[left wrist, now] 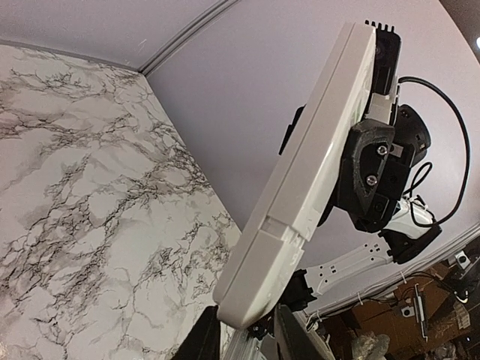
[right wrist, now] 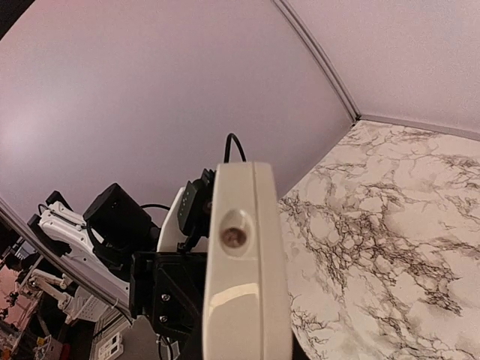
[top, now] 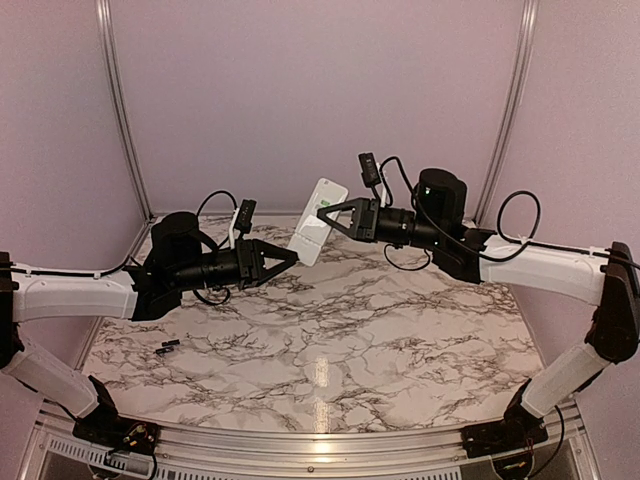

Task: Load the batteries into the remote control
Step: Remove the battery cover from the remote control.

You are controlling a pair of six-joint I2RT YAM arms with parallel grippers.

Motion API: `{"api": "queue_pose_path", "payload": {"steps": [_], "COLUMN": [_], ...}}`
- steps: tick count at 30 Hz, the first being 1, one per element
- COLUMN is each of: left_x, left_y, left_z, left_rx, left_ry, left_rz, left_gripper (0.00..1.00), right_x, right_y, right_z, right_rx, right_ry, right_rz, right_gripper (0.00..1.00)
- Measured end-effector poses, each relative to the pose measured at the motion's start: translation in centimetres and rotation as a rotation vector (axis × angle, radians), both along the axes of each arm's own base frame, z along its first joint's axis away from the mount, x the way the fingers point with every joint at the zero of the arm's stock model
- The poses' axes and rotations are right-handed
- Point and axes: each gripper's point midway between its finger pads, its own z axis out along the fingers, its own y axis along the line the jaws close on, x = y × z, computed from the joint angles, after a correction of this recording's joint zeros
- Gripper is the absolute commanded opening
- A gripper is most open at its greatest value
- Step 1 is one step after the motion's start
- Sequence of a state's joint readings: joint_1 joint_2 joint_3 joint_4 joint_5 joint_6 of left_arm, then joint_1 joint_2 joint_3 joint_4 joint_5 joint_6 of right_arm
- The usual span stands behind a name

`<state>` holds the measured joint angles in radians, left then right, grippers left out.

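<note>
The white remote control point(top: 318, 222) is held tilted in the air above the back of the table, plain white side showing. My right gripper point(top: 327, 214) is shut on its upper part. My left gripper point(top: 295, 251) is closing on its lower end. In the left wrist view the remote point(left wrist: 315, 172) rises from between my left gripper's fingers point(left wrist: 199, 341), with the right gripper's black finger point(left wrist: 367, 169) clamped on its side. In the right wrist view the remote point(right wrist: 244, 285) shows end-on and hides my right gripper's fingertips. The two dark batteries point(top: 167, 347) lie on the table at the near left.
The marble-patterned table point(top: 340, 340) is walled by pale panels at the back and sides. Both arms reach inward and meet over the back middle. Cables loop off each wrist.
</note>
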<state>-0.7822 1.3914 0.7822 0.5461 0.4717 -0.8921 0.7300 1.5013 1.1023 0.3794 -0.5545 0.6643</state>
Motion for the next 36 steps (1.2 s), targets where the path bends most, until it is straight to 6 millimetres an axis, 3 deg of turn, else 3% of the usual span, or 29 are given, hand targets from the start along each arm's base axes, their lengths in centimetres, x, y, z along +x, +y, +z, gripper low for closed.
{"api": "queue_pose_path", "payload": {"steps": [16,21,22,24,27,36], "left_x": [-0.3,-0.5,-0.5,-0.6,-0.7,-0.2], "left_y": [-0.1,-0.2,-0.2,-0.2,-0.1,0.2], "left_z": [0.6,1.3,1.4,1.5,1.5,0.1], "left_rx": [-0.019,-0.042,-0.049,-0.057,-0.061,-0.021], "left_ry": [-0.021,-0.041,-0.046,-0.049,-0.056,-0.039], "left_rz": [-0.022,-0.03,-0.032,-0.035,-0.036,-0.003], "left_gripper": [0.0,0.0,0.05,0.28,0.5,0.56], "right_x": [0.7,1.1,1.1,1.1,1.1,1.0], "right_y": [-0.6,-0.9,-0.9,-0.9,-0.9,-1.0], "right_z": [0.1,0.0,0.0,0.0,0.0,0.0], "right_rx": [-0.003,-0.007,-0.007,-0.007,-0.007,-0.007], "right_ry": [-0.011,-0.006,-0.005,-0.005,-0.003,0.0], "right_rz": [-0.028,-0.041,-0.041,-0.039,-0.039,-0.027], "right_gripper": [0.0,0.0,0.0,0.0,0.0,0.0]}}
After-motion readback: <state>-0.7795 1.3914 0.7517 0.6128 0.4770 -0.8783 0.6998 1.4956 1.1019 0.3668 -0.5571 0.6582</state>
